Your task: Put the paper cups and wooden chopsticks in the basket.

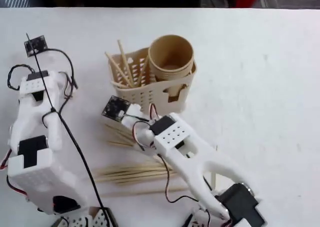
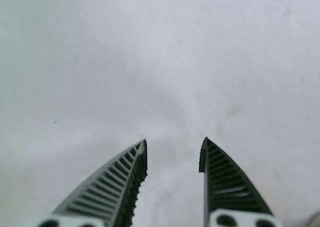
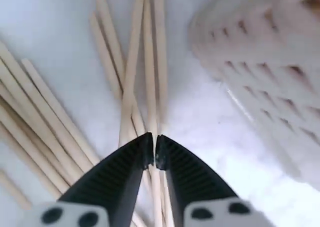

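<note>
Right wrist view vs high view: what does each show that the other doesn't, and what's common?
Right wrist view: the right end effector close up, its tips all but together over a loose chopstick. Whether it grips the stick is unclear.

High view: the stacked cups and several chopsticks standing in the basket, plus the left arm off to the side.

Both: the basket's slotted wall and the loose chopsticks lying on the table.
</note>
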`<state>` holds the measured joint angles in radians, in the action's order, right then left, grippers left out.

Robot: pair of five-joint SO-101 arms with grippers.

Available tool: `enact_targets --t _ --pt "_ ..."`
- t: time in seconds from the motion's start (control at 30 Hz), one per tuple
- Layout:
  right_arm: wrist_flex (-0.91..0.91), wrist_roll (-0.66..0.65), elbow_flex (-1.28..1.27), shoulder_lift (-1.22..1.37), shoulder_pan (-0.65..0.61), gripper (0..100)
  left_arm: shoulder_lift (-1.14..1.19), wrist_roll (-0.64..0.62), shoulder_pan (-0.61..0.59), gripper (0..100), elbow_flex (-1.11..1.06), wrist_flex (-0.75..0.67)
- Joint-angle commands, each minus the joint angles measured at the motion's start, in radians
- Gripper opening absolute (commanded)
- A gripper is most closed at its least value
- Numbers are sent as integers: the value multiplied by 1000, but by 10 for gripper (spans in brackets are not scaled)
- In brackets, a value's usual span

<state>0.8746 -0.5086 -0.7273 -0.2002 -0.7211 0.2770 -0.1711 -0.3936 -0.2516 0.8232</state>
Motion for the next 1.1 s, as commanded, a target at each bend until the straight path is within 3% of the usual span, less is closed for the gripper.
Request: enact_targets --t 0.0,0.17,0.37,0.47,0.53,1.07 --pt "5 6 17 -36 7 65 -7 -3 -2 185 9 -11" --pt "-48 -3 25 107 5 195 -8 -3 -2 185 8 -11" --pt "-87 -54 43 222 13 143 -8 -3 -2 185 9 -11" --pt "-82 -44 44 202 13 57 -8 -3 -2 185 9 -11" --pt "-50 -26 44 165 13 10 -8 -3 -2 185 9 -11" --pt "259 -23 37 -519 7 16 -8 -3 -2 185 8 -15"
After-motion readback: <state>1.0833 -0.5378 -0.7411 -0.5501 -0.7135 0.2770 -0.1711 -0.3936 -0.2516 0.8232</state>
